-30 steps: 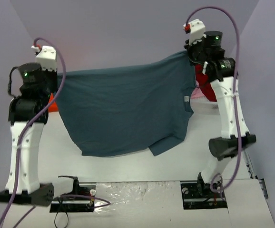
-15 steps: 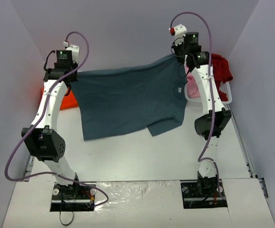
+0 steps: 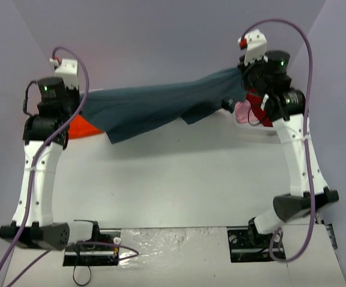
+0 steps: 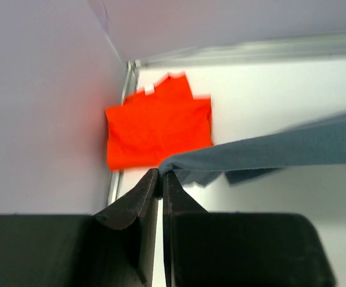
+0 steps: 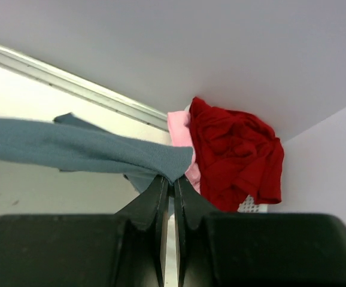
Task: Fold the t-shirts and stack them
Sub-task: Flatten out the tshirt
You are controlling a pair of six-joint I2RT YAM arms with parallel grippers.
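Top external: blue-grey t-shirt [image 3: 155,107] hangs taut above the table [image 3: 179,179], left gripper [image 3: 82,98] and right gripper [image 3: 243,72] each clamped tight on a thin edge pinch, which could slip free if tension rises.

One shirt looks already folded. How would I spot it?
Take the white table and follow its left edge to the far corner against the wall. The orange t-shirt lies there, flat in a neat rectangle. The blue-grey shirt hangs stretched between the left gripper and right gripper, and the red shirt and pink shirt are bunched up far right.
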